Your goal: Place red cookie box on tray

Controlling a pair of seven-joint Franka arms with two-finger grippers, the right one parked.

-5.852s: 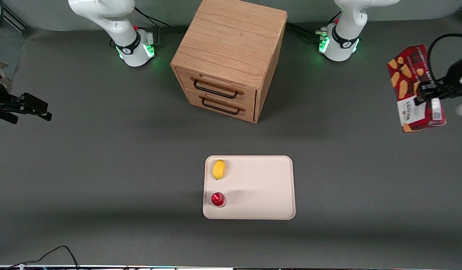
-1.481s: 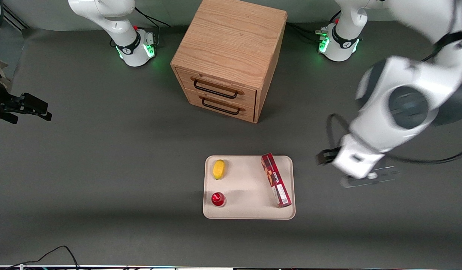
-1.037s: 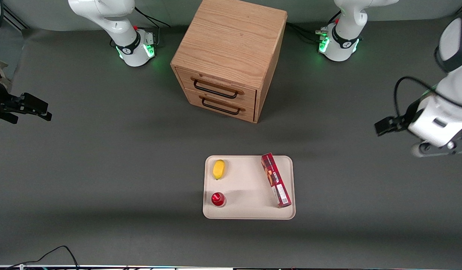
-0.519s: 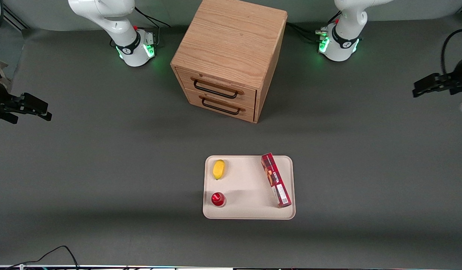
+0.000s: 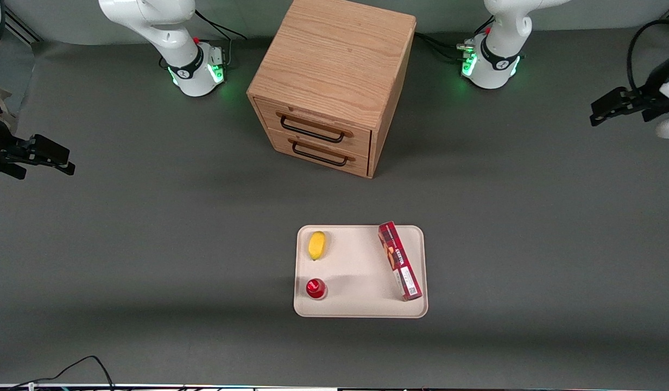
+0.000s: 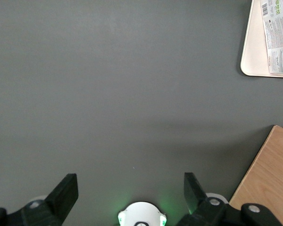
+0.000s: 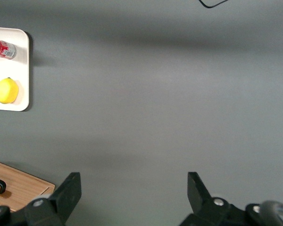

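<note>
grey table (image 5: 150, 244) — red cookie box (image 5: 400, 261) on tray (image 5: 361, 304) | gripper (image 6: 131, 188) spread, high over the table

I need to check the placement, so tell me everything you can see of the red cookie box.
The red cookie box is a long slim red carton with cookie pictures and a white label at the end nearer the front camera. It lies on the cream tray, along the edge toward the working arm's end, slightly angled. Nothing else touches it. The gripper is open, far away at the table's edge.
</note>
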